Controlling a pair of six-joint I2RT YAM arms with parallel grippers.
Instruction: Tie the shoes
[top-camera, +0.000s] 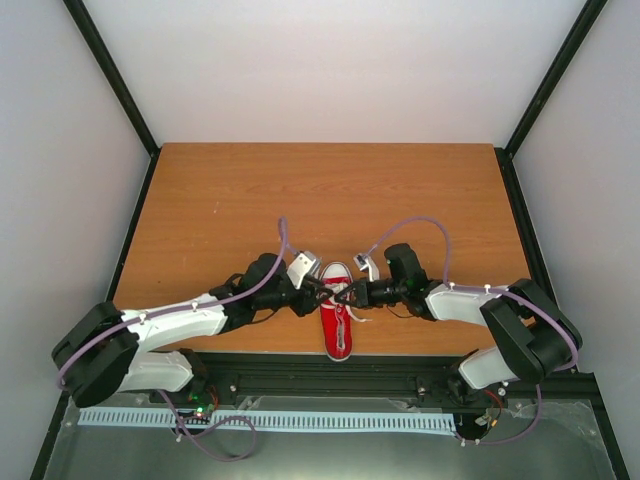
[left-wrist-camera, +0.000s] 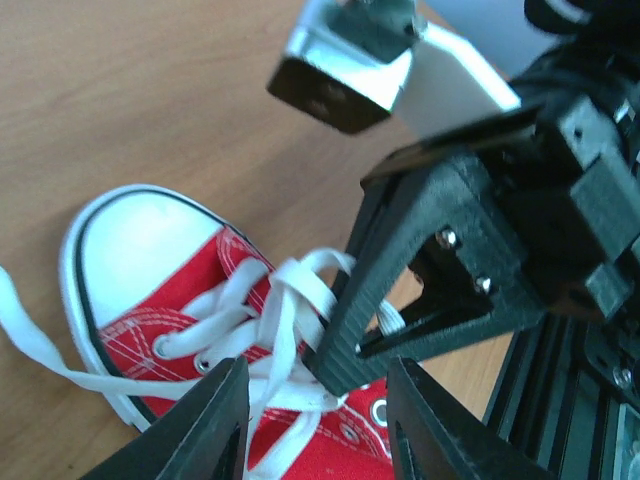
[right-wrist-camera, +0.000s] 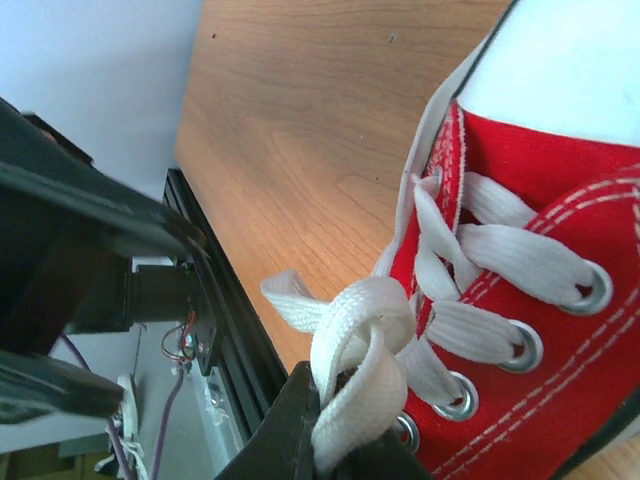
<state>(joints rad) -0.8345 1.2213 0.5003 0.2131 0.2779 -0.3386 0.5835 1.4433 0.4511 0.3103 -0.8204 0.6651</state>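
The shoe (top-camera: 337, 318) is a small red sneaker with a white toe cap, standing at the table's front edge between both arms. My left gripper (top-camera: 318, 292) is open; its fingers (left-wrist-camera: 205, 425) straddle the tangled white laces (left-wrist-camera: 285, 300) over the tongue without pinching them. My right gripper (top-camera: 349, 293) comes in from the other side, and its black tip (left-wrist-camera: 335, 365) sits between the left fingers. In the right wrist view the right gripper (right-wrist-camera: 345, 445) is shut on a folded loop of lace (right-wrist-camera: 365, 345) beside the eyelets of the shoe (right-wrist-camera: 540, 190).
A black rail (top-camera: 330, 372) runs along the table's (top-camera: 250, 200) near edge, just behind the shoe's heel. One loose lace end (left-wrist-camera: 25, 330) trails over the wood left of the toe. The right wrist's white camera mount (left-wrist-camera: 345, 65) hangs beside the shoe's toe.
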